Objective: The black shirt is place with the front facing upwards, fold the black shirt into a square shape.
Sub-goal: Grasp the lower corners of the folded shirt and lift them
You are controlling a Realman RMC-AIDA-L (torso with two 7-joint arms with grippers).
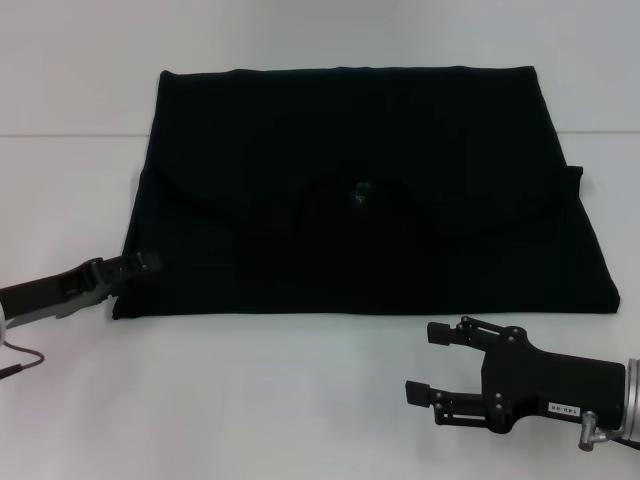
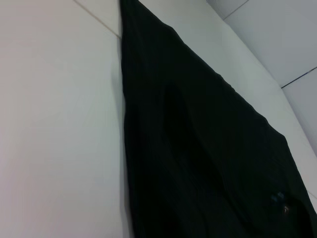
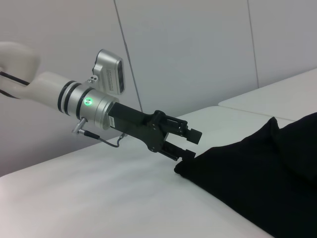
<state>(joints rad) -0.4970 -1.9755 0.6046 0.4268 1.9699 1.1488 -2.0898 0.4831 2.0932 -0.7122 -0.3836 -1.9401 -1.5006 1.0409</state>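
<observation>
The shirt (image 1: pixel 365 190) is spread across the middle of the head view on the table (image 1: pixel 300 400), already folded to a broad, roughly rectangular shape with no print showing; a curved fold edge and a small label can be made out near its centre.

The left gripper (image 1: pixel 148 263) is seen at the lower left, at the shirt's near-left corner. In the right wrist view its jaws stand apart, the lower one touching the corner of the cloth; no grip is closed yet. The right gripper (image 1: pixel 428 362) is seen at the lower right, jaws wide apart, above bare table just short of the shirt's near edge and gripping nothing.

The step in hand is judged to be the seizing of the near edge for a further fold. It would be done well if all layers at each corner were caught together, both corners lifted evenly, and the cloth carried over squarely so that edges meet.

The left gripper's (image 3: pixel 185 144) contact with the corner is shown only by the right wrist view. The left wrist view gives only the shirt's side edge and the label (image 2: pixel 278 197).
</observation>
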